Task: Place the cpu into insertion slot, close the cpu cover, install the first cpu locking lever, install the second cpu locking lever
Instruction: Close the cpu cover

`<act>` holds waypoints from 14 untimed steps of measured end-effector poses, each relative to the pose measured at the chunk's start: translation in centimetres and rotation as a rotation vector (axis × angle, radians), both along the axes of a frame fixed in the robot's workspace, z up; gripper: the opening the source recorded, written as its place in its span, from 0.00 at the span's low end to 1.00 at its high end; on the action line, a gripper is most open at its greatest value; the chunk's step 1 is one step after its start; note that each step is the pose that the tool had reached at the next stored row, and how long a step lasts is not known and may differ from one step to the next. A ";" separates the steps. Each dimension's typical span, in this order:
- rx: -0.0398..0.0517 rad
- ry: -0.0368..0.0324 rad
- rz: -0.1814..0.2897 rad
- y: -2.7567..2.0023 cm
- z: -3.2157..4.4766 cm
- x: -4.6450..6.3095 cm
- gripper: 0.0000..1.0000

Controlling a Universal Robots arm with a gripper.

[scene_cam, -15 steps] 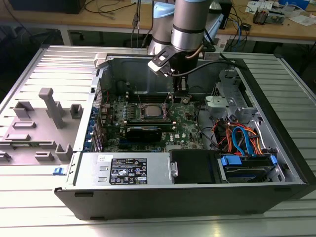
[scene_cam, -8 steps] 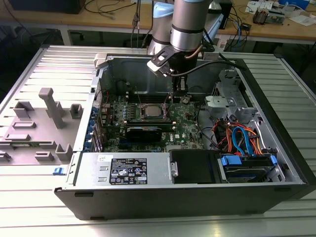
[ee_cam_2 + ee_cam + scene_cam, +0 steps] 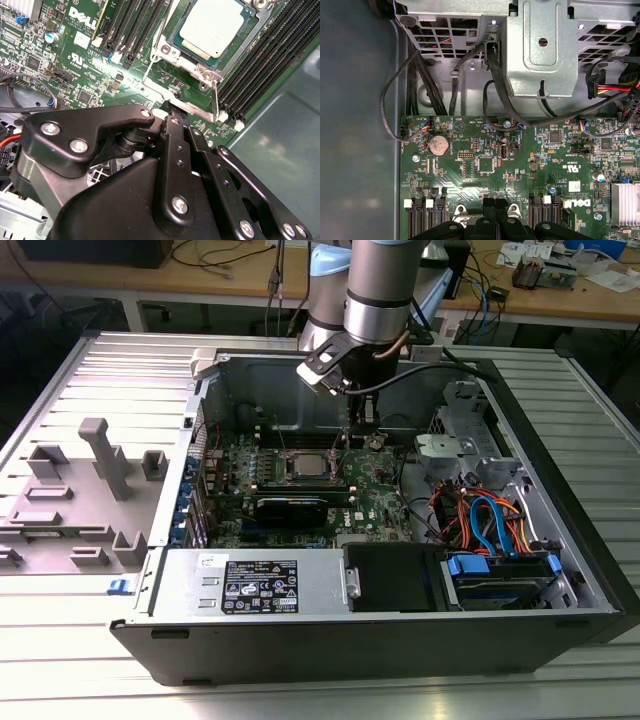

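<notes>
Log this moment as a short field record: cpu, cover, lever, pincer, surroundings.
cpu: seated in the insertion slot, silver top up
cpu cover: raised open, at the slot's edge
locking lever: thin wire at the slot's corner; latched or not, cannot tell
pincer: low over the green board, right beside the slot's edge
surroundings: open computer case on a slatted metal table

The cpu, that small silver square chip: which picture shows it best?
The second wrist view: the cpu lies close up, its pale metal top plain, framed by the insertion slot. In the exterior view it is a tiny grey square. The first wrist view looks at the green board beside it.
</notes>
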State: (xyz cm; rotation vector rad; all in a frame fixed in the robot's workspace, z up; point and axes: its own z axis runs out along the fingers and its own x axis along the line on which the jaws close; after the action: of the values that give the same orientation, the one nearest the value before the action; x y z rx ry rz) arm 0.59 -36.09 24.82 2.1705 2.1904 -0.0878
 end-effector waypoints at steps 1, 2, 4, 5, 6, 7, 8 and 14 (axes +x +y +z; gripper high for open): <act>0.0000 0.0000 0.000 0.00 0.00 0.0 0.11; 0.0000 0.0000 0.000 0.00 0.00 0.0 0.11; 0.0000 0.0000 0.000 0.00 0.00 -0.1 0.11; 0.0001 0.0000 0.000 0.00 0.00 -0.1 0.11; 0.0001 0.0000 0.000 0.00 0.00 -0.1 0.11; 0.0001 0.0000 0.000 0.00 0.00 -0.2 0.11; 0.0000 0.0000 0.000 0.00 0.00 -0.2 0.11; 0.0000 0.0000 0.000 0.00 0.00 -0.4 0.11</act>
State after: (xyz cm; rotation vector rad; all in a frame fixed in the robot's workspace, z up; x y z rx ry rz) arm 0.15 -36.09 24.81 2.1706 2.1903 -0.0878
